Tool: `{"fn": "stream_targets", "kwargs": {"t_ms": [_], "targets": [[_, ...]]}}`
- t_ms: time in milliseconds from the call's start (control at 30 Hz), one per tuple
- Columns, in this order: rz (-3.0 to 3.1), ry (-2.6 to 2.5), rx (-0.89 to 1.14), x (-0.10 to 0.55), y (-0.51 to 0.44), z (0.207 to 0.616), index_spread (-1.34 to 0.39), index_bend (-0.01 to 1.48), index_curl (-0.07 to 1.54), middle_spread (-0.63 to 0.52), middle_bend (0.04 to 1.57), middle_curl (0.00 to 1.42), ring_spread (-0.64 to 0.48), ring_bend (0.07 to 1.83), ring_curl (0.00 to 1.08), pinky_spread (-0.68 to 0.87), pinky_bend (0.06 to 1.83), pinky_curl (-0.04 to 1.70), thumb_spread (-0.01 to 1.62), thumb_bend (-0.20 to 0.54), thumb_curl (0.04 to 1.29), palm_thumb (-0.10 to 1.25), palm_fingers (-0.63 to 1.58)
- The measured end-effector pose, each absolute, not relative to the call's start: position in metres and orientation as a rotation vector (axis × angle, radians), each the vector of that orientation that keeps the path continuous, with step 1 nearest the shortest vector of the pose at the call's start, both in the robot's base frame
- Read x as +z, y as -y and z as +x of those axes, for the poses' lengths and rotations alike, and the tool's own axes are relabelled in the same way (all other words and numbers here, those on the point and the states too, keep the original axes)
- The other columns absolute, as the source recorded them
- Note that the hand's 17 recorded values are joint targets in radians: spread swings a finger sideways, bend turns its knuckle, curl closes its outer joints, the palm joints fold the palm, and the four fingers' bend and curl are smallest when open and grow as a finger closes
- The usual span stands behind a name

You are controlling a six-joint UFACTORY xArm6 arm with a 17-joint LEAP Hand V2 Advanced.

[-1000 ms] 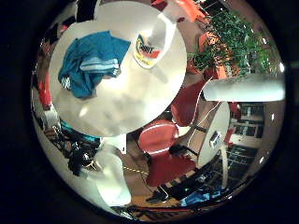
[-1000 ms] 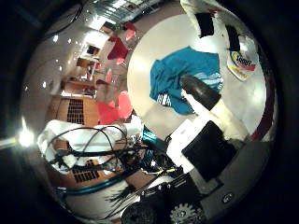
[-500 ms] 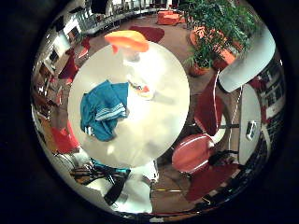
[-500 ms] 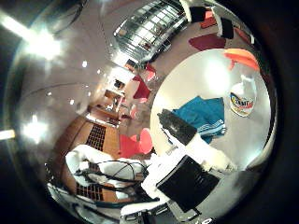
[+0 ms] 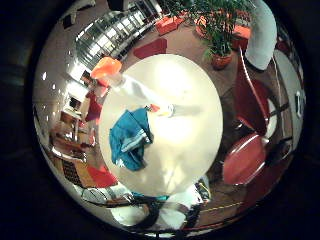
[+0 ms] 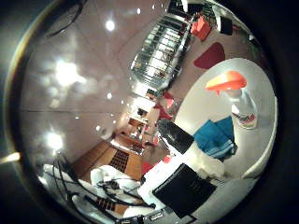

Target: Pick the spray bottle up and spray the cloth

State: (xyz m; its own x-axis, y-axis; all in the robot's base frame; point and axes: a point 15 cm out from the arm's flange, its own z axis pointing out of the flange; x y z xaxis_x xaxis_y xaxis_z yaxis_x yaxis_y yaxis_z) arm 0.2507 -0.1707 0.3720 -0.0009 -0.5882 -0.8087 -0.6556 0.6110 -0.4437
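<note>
A white spray bottle [image 6: 245, 112] with an orange head stands on the round white table [image 5: 195, 120], right beside a crumpled teal cloth [image 5: 130, 138]. In the little finger side palm view the bottle's orange head [image 5: 105, 70] is at the table's edge next to the cloth. My hand [image 6: 192, 159] is well above the table and away from both. In the thumb side palm view a black-tipped finger [image 6: 176, 136] reaches out straight in front of the cloth [image 6: 220, 138]. The hand holds nothing.
Red chairs [image 5: 245, 160] stand around the table on a brown floor. A potted green plant [image 5: 215, 20] is beyond the table. More tables and red seats [image 6: 154, 107] lie further off in the room.
Both views have swung and the table looks smaller, so the hand has moved and turned. The bottle and cloth stay in place on the table.
</note>
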Motion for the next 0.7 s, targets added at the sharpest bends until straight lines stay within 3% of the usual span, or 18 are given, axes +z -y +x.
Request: {"fn": "stream_targets", "kwargs": {"t_ms": [133,333,700], "targets": [[-0.979,-1.637,0.109,0.35,0.182,0.249,-0.15,0.18,0.33,0.03,0.44,0.49,0.05,0.68,0.39,0.31,0.4,0.74,1.07,-0.028,0.32,0.59,0.16],[-0.901,-1.606,0.178,0.321,0.197,0.248,-0.14,0.16,0.32,0.16,0.3,0.41,0.18,0.54,0.32,0.41,0.41,0.61,1.03,-0.034,0.29,0.49,0.07],[-0.867,-1.608,0.23,0.28,0.211,0.253,-0.14,0.15,0.27,0.2,0.25,0.35,0.22,0.46,0.28,0.41,0.42,0.46,0.93,-0.031,0.3,0.46,0.05]]}}
